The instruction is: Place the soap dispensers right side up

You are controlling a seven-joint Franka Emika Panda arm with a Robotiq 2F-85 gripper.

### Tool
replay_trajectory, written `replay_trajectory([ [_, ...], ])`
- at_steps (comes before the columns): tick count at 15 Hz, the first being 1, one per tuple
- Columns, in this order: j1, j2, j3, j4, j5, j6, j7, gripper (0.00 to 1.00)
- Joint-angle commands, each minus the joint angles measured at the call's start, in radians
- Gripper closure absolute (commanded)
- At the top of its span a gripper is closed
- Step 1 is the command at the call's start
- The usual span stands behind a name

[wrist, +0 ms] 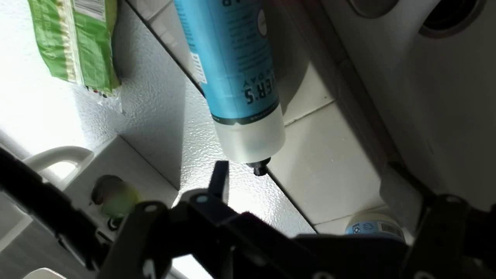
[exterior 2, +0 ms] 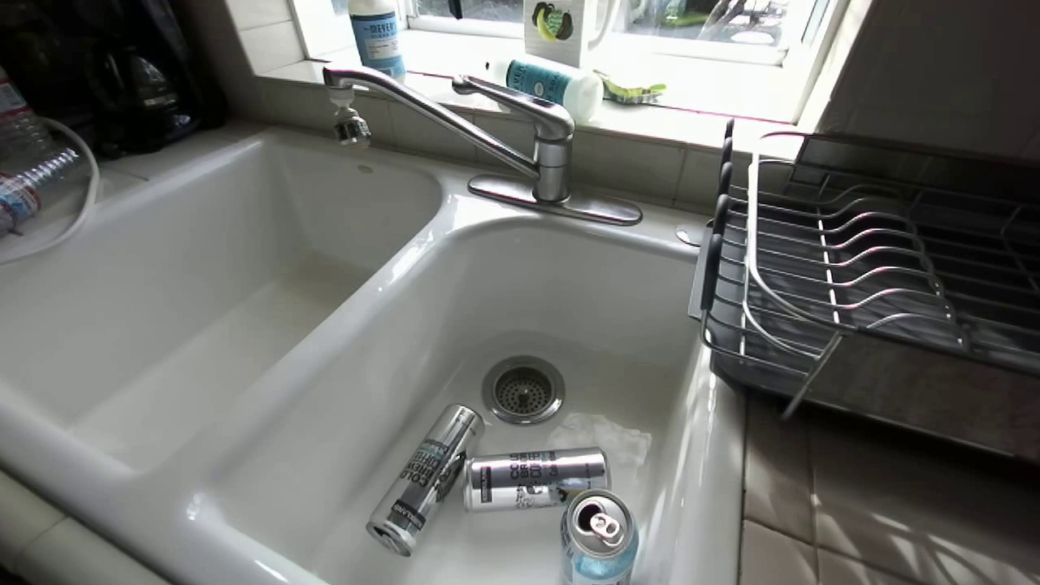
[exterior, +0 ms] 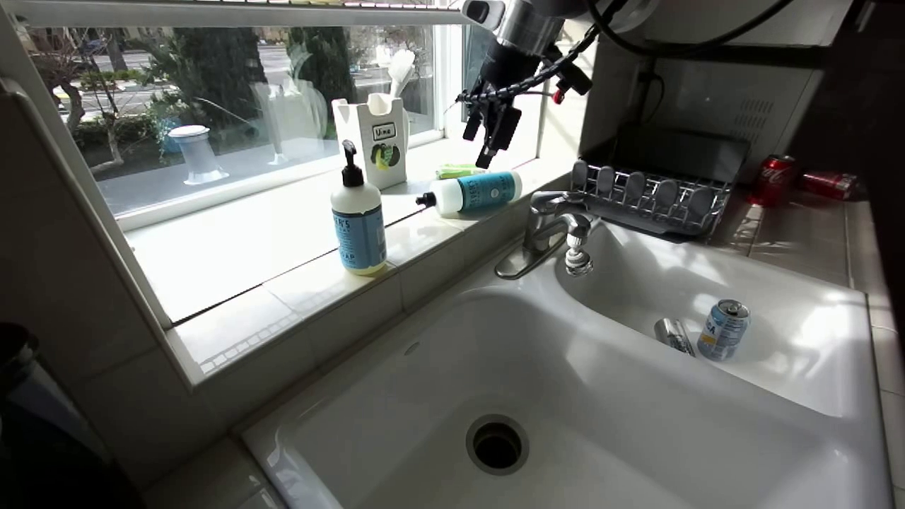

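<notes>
Behind the faucet (exterior 2: 552, 166), a soap bottle (exterior: 488, 192) is laid on its side; to the faucet's left in both exterior views, another soap bottle (exterior: 359, 230) is stood upright. The end effector (wrist: 305, 168) is held higher than the faucet, its fingers (wrist: 401, 190) spread wide. Cans (exterior 2: 536, 479) are seen in front of the faucet.

The arm (exterior: 530, 27) showed a silvery cylinder above a black wrist (exterior: 508, 65), with a braided black cable (exterior: 537, 78) across it and a small red part (exterior: 558, 96) beside. The gripper (wrist: 308, 184) was black, its linkages (wrist: 255, 232) jointed at round greyish pivots (wrist: 151, 208), its pads (wrist: 401, 197) flat, one looking paler.
</notes>
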Motion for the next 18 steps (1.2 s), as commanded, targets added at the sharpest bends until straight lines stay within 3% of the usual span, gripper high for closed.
replay_trajectory([
  [1, -0.041, 0.066, 0.041, 0.117, -0.028, -0.108, -0.090, 0.00],
  [8, -0.076, 0.126, 0.080, 0.198, 0.011, -0.093, -0.272, 0.00],
  [18, -0.103, 0.146, 0.110, 0.215, 0.125, -0.084, -0.247, 0.00],
])
